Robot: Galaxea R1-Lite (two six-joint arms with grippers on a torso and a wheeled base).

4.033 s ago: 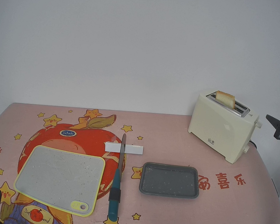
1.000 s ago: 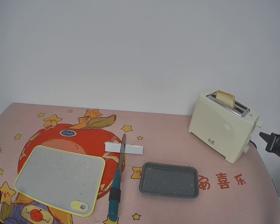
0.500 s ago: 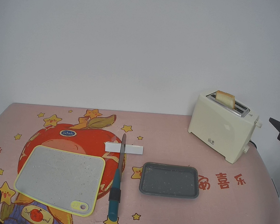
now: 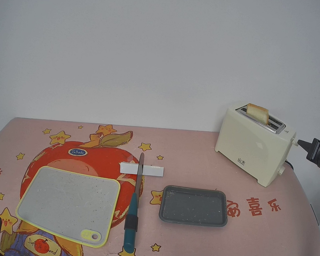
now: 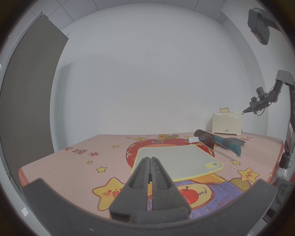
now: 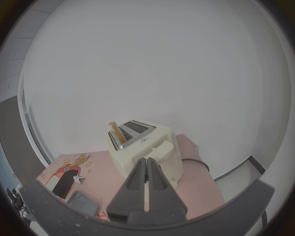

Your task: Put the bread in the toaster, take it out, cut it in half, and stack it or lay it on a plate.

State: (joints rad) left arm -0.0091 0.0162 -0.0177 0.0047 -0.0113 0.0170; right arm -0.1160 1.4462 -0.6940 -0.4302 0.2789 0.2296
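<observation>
Cream toaster (image 4: 252, 147), bread (image 4: 258, 113) poking up, sat just ahead of my right gripper (image 4: 300, 143), jaws pinched shut on nothing, I think to push its lever (image 6: 161, 148) down.

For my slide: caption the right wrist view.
Shut right hand points at the toaster, bread standing in one slot.

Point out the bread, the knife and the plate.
bread (image 4: 258, 113), head view, on the slice's front face.
knife (image 4: 129, 240), head view, on the teal handle.
plate (image 4: 194, 206), head view, on its bare floor.
</observation>
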